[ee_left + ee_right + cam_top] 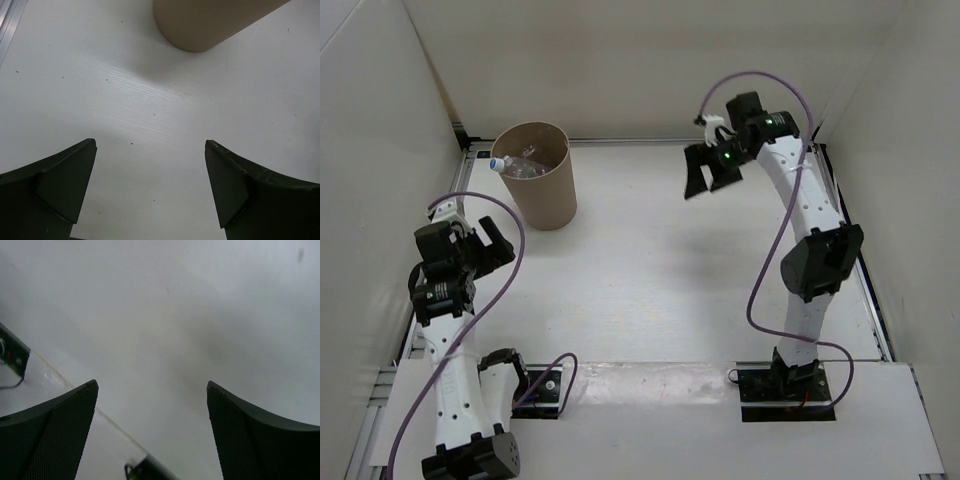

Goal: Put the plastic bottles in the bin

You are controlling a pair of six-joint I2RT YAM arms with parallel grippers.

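Observation:
The tan bin (538,174) stands at the back left of the table. Clear plastic bottles lie inside it, and one bottle (511,163) with a white cap and blue label rests across its rim. The orange bottle is hidden. My left gripper (492,245) is open and empty, held high, in front and left of the bin. In the left wrist view the bin's base (210,22) is ahead of the open gripper (150,182). My right gripper (708,178) is open and empty, held high at the back right; the right wrist view shows it open (151,427) over bare table.
White walls enclose the table on the left, back and right. A metal rail (468,170) runs along the left edge beside the bin. The arm bases with cables (785,385) sit at the near edge. The left arm's base plate (12,356) shows in the right wrist view.

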